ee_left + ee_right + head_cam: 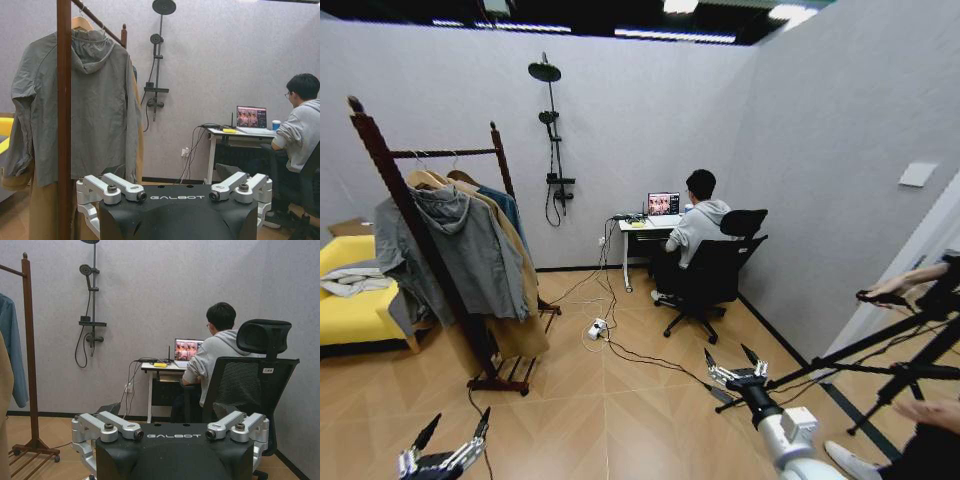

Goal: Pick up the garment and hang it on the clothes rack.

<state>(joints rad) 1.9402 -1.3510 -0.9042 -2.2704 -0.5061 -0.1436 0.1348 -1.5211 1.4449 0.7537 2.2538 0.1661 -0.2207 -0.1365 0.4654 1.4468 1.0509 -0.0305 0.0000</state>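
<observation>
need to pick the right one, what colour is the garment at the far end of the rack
Teal-blue garment, clearest in the right wrist view, hanging by the clothes rack post.

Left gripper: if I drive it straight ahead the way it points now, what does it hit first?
Most likely the clothes rack: its near post stands just off the open left gripper's line, with the grey hooded jacket hanging right behind. Depth is hard to judge; dead centre looks free up to the back wall.

Light wooden plank floor [620, 420], lower frame: dark reddish-brown wooden clothes rack [390, 175] standing at left; white power strip [596, 328] at centre.
</observation>
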